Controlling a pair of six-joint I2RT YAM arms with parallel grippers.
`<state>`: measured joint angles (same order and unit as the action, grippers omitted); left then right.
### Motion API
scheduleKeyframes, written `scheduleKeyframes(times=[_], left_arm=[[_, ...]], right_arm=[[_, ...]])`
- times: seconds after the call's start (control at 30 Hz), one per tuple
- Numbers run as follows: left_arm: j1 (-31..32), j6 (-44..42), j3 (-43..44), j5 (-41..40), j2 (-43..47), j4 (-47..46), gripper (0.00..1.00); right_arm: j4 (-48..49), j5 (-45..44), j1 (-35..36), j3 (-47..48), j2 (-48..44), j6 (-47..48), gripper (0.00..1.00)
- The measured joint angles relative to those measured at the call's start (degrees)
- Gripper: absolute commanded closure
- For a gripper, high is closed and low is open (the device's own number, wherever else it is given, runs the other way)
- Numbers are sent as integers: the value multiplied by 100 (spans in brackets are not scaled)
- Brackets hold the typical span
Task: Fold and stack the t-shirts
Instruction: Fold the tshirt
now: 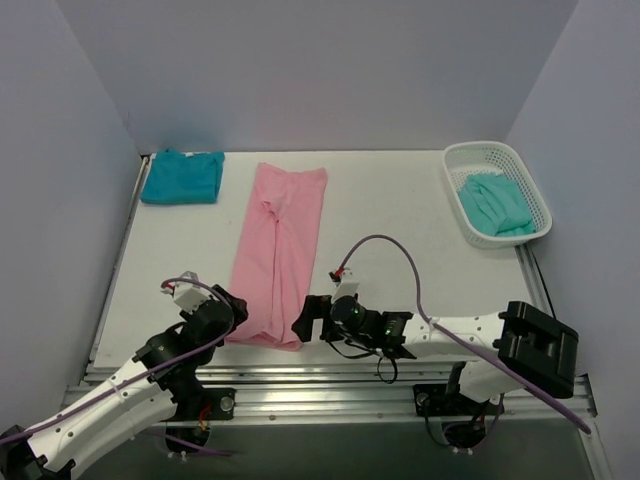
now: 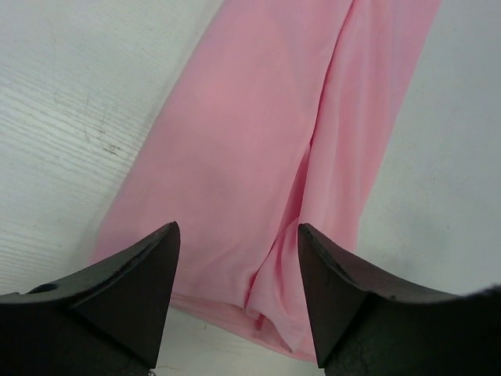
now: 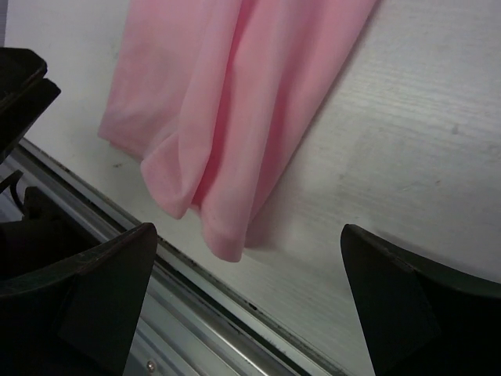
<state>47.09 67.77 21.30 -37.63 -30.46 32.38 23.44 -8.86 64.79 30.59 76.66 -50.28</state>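
Observation:
A light pink t-shirt [image 1: 280,240] lies folded into a long narrow strip down the middle of the table, its near end by the front edge. My left gripper [image 1: 236,306] is open at that end's left corner. In the left wrist view the pink cloth [image 2: 250,133] lies between and beneath the fingers [image 2: 149,266], and nothing is gripped. My right gripper [image 1: 304,321] stands wide open at the right corner, the pink hem [image 3: 219,102] just ahead of it. A deep teal t-shirt [image 1: 182,177] lies folded at the back left. A mint-teal t-shirt [image 1: 496,204] sits crumpled in the basket.
The white mesh basket [image 1: 482,151] stands at the back right. A metal rail [image 3: 196,313] runs along the table's front edge, right below the pink hem. A purple cable [image 1: 385,240] loops above the right arm. Walls close in the left, back and right.

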Motion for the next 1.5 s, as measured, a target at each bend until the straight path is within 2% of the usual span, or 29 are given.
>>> scheduleKeyframes(times=[0.13, 0.2, 0.3, 0.4, 0.63, 0.77, 0.87, 0.97, 1.13, 1.27, 1.37, 1.4, 1.5], left_arm=[[0, 35, -87, 83, 31, 42, 45], [0, 57, -181, 136, 31, 42, 56], [0, 76, -310, 245, 28, 44, 66], [0, 94, -352, 348, 31, 39, 71], [7, 168, -463, 461, 87, 17, 74], [11, 184, -498, 448, 4, -22, 76], [13, 162, -498, 409, -219, -138, 76], [24, 157, -498, 361, -518, -243, 76], [87, 177, -498, 249, -732, -334, 74], [92, 210, -498, 125, -706, -361, 71], [94, 203, -437, 28, -625, -212, 53], [96, 203, -369, -13, -588, -133, 37], [96, 273, -50, -179, -446, 164, 26]], right_arm=[[450, 127, 258, -28, 291, -293, 0], [688, 144, 404, -42, 411, -452, 0], [1051, 149, 656, -79, 654, -695, 0], [1436, 144, 951, -168, 1073, -966, 0], [3093, -39, 1327, -505, 1685, -1543, 2], [3681, -151, 1469, -625, 1895, -1755, 3], [3650, -337, 1582, -769, 1753, -1888, 2], [2603, -728, 1740, -813, 1130, -1980, 1], [122, -1711, 1891, -809, -236, -2072, 0], [-922, -2293, 1784, -765, -758, -2046, 0], [-1172, -2402, 1543, -697, -699, -1912, 0], [-1165, -2404, 1427, -664, -610, -1853, 0], [-988, -2288, 1054, -562, -157, -1609, 1]])
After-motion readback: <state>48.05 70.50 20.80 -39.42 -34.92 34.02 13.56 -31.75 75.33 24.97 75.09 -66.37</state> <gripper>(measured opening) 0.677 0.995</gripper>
